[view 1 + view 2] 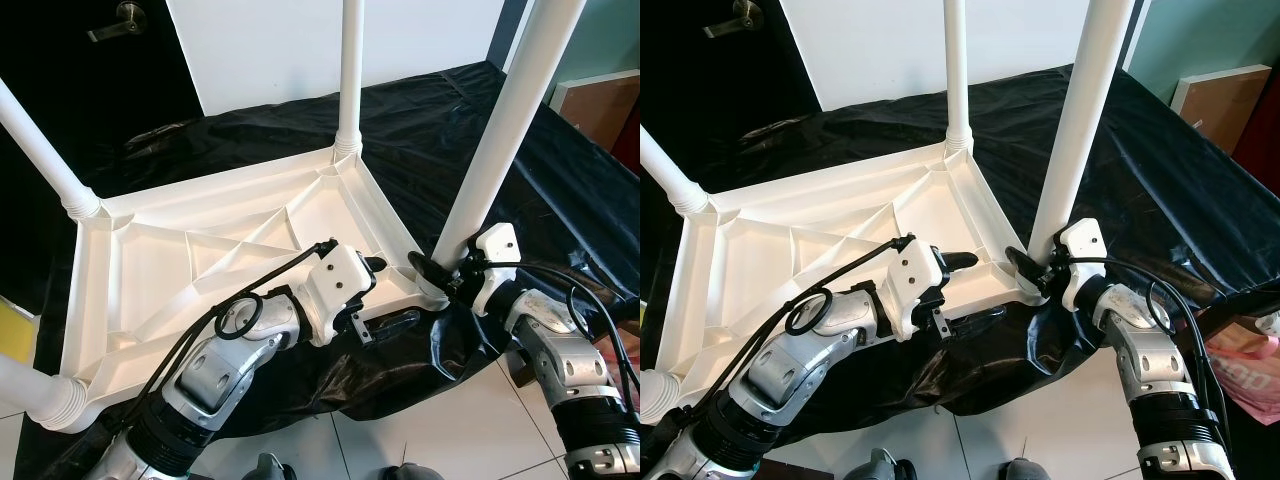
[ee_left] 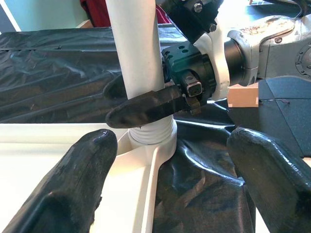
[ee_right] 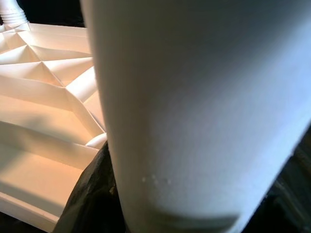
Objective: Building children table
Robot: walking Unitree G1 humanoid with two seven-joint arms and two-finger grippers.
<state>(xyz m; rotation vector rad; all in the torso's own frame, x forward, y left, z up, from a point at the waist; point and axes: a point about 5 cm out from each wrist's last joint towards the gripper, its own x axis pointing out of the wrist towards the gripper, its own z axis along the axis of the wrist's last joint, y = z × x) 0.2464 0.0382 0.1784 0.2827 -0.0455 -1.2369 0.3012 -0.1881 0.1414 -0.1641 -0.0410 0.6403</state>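
Upturned white ribbed plastic tabletop on black sheet; four tubular legs up. Near-right white plastic leg: long axis upright, foot in corner socket. Right gripper nearer, clenched round its base. Left gripper just beside, fingers spread astride the tabletop's edge, grasping nothing

Two silver metal arms with ribbed black cuffs near the elbows and rounded, brushed joint housings. Each wrist ends in a blocky white plastic housing dotted with small dark screw holes. Black cables loop loosely along both forearms, one curling into a ring on the left arm. The left gripper and right gripper each carry two long, matte black, rounded fingers. A dark teal metal block with bolts sits behind the right gripper's fingers.
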